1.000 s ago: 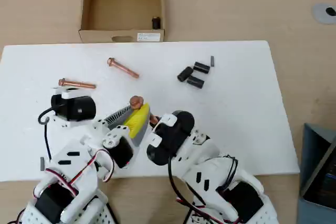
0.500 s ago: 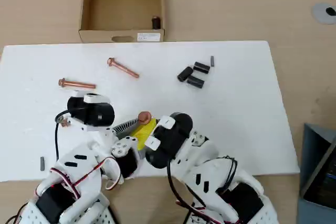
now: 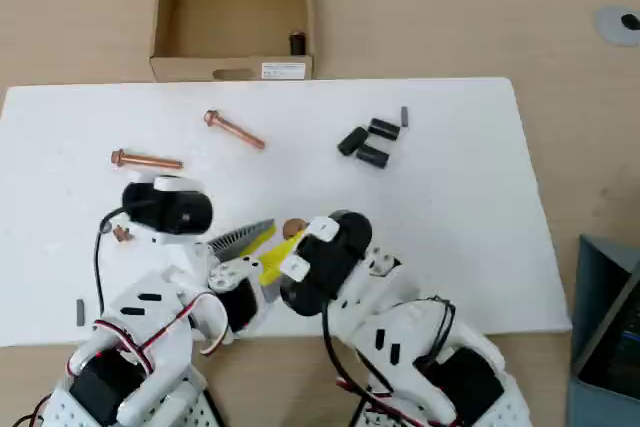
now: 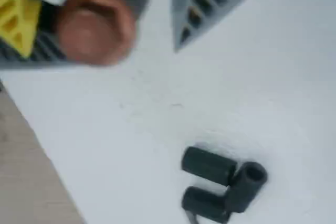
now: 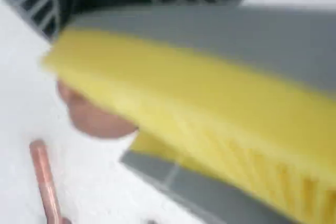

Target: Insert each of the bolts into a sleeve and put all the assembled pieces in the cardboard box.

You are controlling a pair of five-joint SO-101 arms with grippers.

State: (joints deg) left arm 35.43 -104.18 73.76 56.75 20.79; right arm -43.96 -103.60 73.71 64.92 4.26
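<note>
Since a second ago the round-headed copper bolt (image 3: 293, 229) has shifted nearer the right arm, and the left arm has followed. Its blurred head shows where the left hand (image 3: 255, 240) and right hand (image 3: 288, 252) meet over the white surface (image 3: 470, 227). The shaft is hidden, so its axis is unclear, and I cannot tell either hand's grip. The level copper bolt (image 3: 146, 160) lies left-right with its head to the left. The slanted copper bolt (image 3: 235, 130) has its head far-left. Three short black cylinder sleeves (image 3: 365, 143) cluster well apart to the right. The open brown cardboard box (image 3: 165, 17) beyond holds a dark piece (image 3: 297, 43).
</note>
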